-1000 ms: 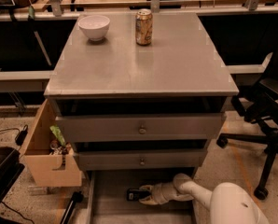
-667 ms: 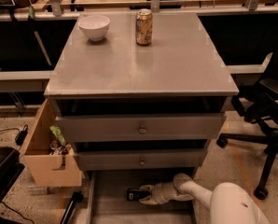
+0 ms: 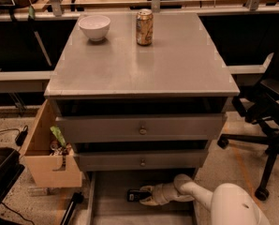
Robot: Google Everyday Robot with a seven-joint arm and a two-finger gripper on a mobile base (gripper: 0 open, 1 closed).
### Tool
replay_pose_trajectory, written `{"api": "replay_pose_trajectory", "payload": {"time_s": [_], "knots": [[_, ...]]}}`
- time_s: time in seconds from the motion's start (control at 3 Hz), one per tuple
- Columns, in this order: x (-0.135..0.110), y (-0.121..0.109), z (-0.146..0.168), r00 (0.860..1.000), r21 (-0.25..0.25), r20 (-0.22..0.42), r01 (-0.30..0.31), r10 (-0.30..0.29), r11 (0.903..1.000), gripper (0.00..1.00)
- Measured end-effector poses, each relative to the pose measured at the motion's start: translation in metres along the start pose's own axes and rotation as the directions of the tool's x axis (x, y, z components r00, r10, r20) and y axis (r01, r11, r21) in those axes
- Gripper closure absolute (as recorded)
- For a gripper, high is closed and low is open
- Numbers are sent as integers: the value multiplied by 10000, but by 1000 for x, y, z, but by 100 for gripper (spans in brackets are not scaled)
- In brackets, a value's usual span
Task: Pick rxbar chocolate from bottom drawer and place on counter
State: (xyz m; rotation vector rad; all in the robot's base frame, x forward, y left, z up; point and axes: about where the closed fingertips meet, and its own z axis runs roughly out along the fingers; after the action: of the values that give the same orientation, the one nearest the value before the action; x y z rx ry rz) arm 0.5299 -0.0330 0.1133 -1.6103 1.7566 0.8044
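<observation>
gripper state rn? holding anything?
Gripper: down in the bottom drawer, at the rxbar chocolate; open, closed or holding cannot be told.

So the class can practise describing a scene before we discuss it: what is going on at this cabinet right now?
A robot arm is reaching low into the open bottom drawer. Its gripper is at the rxbar chocolate, which lies on the drawer floor and has not yet been lifted. The counter above, where the bar should go, holds a white bowl and a gold can near its far edge. A wooden box hangs open on the cabinet's side.
</observation>
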Motion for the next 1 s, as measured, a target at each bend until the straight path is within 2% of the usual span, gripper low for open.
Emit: {"api": "replay_pose_trajectory", "payload": {"time_s": [0.33,0.67,1.0], "knots": [[0,0,0,10000,0,0,0,0,10000,100],[-14,8,-28,9999,-139,-65,-97,96,9999,100],[-25,23,-116,9935,131,-615,-955,962,9953,100]]}}
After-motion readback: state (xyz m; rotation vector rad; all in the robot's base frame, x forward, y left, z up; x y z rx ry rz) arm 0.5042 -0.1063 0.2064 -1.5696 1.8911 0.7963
